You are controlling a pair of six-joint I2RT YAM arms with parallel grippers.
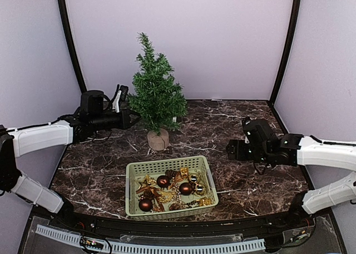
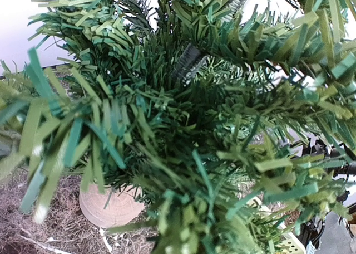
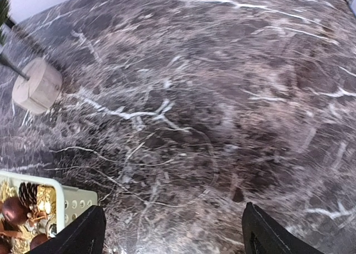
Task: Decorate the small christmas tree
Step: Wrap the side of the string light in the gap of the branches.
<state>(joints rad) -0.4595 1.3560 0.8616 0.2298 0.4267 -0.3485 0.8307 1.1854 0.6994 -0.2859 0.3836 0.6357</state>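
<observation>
Top external, nearest first: pale green basket (image 1: 129, 193) at the front middle of the tabletop (image 1: 250, 181), heaped with brown baubles (image 1: 186, 188) and gold trinkets. Just behind and to its right, the right gripper (image 1: 233, 150), low over bare marble. On the right wrist view, same gripper (image 3: 172, 234) with fingers (image 3: 89, 234) spread wide, nothing between them, and a basket corner (image 3: 72, 201) off to the lower left. Judged nearer to the ornaments than the left arm; likely needs a swing left and back toward the bases before any pick.

Farther back, the small christmas tree (image 1: 157, 89) — upright, long axis vertical, on its round wooden stump (image 1: 158, 140), directly behind the basket and apart from it. At that same depth, the left gripper (image 1: 131, 119), pushed into the tree's lower left branches. Fingers closed tight but buried among needles, so cannot tell of any ornament held. Left wrist view: only foliage (image 2: 183, 126) — and the stump (image 2: 108, 204) below.
</observation>
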